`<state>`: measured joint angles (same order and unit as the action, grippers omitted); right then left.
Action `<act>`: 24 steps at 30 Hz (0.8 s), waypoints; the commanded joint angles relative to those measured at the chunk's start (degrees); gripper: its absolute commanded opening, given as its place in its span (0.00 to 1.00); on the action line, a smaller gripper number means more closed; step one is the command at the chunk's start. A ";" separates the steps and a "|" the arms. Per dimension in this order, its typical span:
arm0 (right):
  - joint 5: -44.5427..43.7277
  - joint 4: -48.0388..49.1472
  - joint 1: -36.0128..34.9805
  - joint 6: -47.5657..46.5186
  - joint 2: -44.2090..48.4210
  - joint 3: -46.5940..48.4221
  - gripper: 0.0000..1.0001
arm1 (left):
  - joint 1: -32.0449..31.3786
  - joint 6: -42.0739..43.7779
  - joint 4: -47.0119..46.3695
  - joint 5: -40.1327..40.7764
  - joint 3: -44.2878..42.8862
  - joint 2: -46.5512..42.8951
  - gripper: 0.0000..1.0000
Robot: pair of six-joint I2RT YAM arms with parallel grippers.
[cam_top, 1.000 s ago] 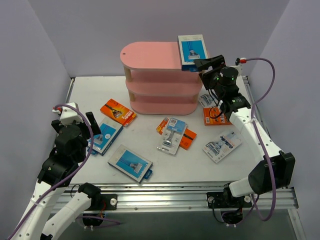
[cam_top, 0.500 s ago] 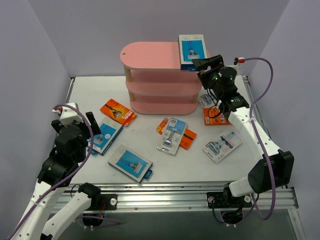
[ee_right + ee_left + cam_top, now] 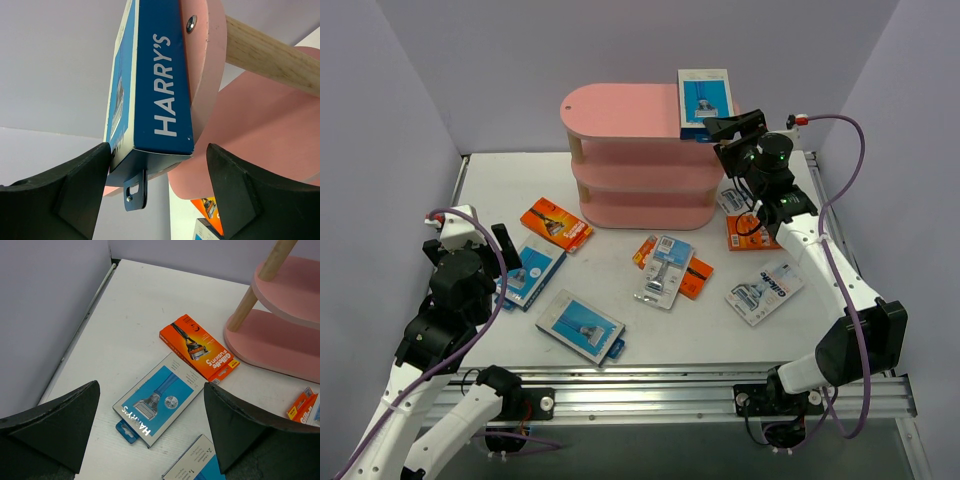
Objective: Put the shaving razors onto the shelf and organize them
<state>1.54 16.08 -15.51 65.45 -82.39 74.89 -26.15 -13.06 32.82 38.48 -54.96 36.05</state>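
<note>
The pink shelf [image 3: 640,170] stands at the back middle. One blue-and-white box [image 3: 705,100] lies on its top board at the right end, overhanging the edge. My right gripper [image 3: 730,128] is open, its jaws on either side of the box's near end [image 3: 155,80] and the board edge [image 3: 206,60]. My left gripper [image 3: 505,250] is open and empty, above a blue box [image 3: 160,402] lying on the table. An orange card [image 3: 198,346] lies beyond it. Another blue box [image 3: 582,326] lies at the front.
A clear blister pack [image 3: 665,268] lies over orange cards [image 3: 694,278] in the middle. Another blister pack [image 3: 765,292] lies to the right. An orange card [image 3: 745,236] and a blister pack [image 3: 730,200] lie under the right arm. Grey walls close in both sides.
My right gripper has edged slightly left at the box's near end. The box has turned slightly straighter and the left arm has not moved.
</note>
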 commanded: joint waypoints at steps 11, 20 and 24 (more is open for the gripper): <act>0.66 2.03 -0.22 -2.52 3.11 1.75 0.79 | 0.14 0.23 -1.79 0.02 -0.41 -0.28 0.94; 2.85 5.89 0.74 -2.78 5.48 0.26 0.81 | 0.14 0.23 -1.70 0.72 -0.32 -0.54 0.94; 4.35 5.81 1.00 -3.92 7.24 -0.36 0.82 | 0.14 0.23 -1.70 0.63 -0.32 -0.19 0.94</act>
<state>3.81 17.87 -15.00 63.35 -78.70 74.65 -26.15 -13.06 32.82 38.57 -54.96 36.01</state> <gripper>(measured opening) 0.815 0.940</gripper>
